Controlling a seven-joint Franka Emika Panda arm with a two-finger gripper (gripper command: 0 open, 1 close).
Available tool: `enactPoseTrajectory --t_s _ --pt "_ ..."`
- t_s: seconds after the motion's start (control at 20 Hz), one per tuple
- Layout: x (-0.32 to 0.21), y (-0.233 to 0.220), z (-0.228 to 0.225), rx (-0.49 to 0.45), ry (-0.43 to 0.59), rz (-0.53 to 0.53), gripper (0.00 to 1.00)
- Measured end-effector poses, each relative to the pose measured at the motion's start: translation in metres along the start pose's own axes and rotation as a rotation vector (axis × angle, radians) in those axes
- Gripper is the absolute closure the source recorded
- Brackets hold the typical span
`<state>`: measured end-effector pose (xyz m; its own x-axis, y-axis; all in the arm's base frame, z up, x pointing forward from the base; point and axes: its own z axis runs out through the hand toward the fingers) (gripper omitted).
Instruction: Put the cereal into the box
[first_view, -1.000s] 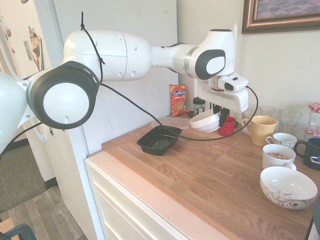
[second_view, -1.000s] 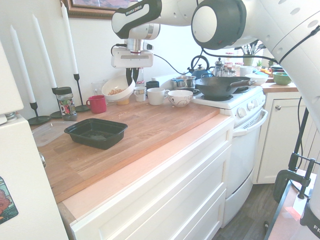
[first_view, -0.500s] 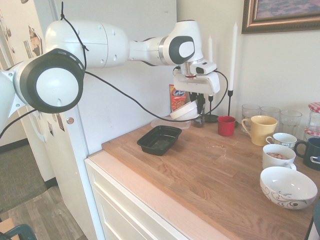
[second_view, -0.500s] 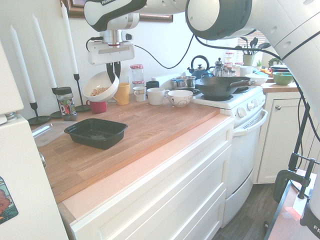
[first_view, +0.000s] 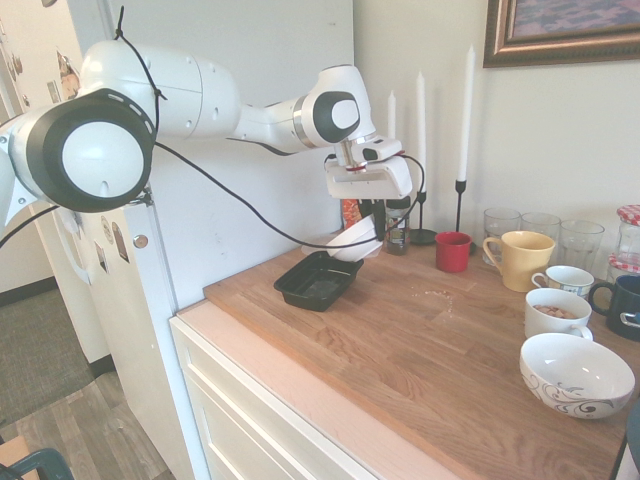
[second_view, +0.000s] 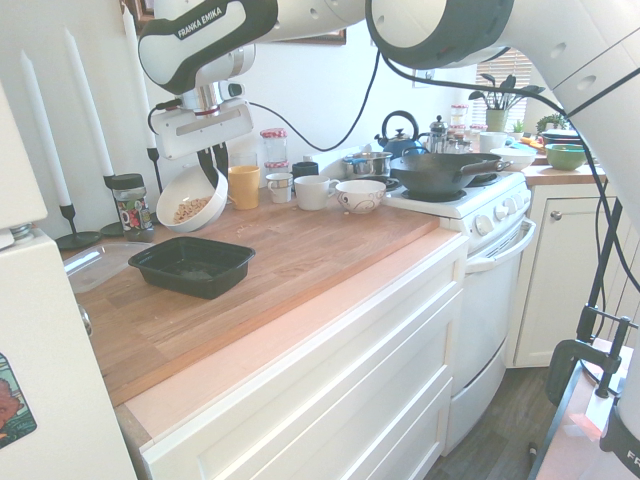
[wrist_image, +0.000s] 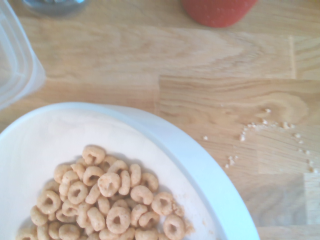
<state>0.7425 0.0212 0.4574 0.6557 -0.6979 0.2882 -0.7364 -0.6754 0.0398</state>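
The cereal (wrist_image: 105, 200) is a heap of tan rings lying in a white bowl (wrist_image: 195, 165). My gripper (second_view: 212, 168) is shut on the bowl's rim and holds the bowl (second_view: 190, 200) tilted in the air, with the cereal (second_view: 187, 209) gathered in its low side. The bowl (first_view: 352, 240) hangs just above the counter, beside the far end of the box (first_view: 300, 296). The box is a shallow black tray (second_view: 215, 283) resting on the wooden counter, and it looks empty. My gripper (first_view: 377, 212) comes down onto the bowl from above.
A red cup (first_view: 453, 251), a yellow mug (first_view: 522, 258), glasses, white mugs and a patterned bowl (first_view: 575, 372) stand along the counter. Candlesticks (first_view: 462, 120) line the wall. A clear plastic container (second_view: 95, 262) lies behind the tray. Crumbs (first_view: 437, 295) dot the wood.
The arm has carried the bowl from near the red cup across the counter toward the black tray. The grip on the bowl is unchanged.
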Motion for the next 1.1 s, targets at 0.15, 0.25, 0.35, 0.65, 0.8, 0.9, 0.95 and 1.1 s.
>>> enactPoseTrajectory --t_s 0.15,0.25,0.35,0.65,0.8,0.9,0.95,1.1 --pt "-0.020 -0.008 -0.007 -0.032 0.046 -0.031 1.00" --pt "-0.032 -0.015 -0.011 -0.050 0.079 -0.058 1.00" --pt "-0.045 -0.022 -0.013 -0.070 0.116 -0.081 1.00" --pt "-0.080 -0.036 -0.018 -0.130 0.223 -0.143 1.00" --pt "-0.086 -0.031 -0.016 -0.162 0.264 -0.157 1.00" --pt "-0.086 -0.027 -0.014 -0.181 0.294 -0.167 1.00" --pt "-0.086 -0.027 -0.012 -0.188 0.315 -0.173 1.00" --pt "-0.090 -0.026 -0.004 -0.208 0.358 -0.197 1.00"
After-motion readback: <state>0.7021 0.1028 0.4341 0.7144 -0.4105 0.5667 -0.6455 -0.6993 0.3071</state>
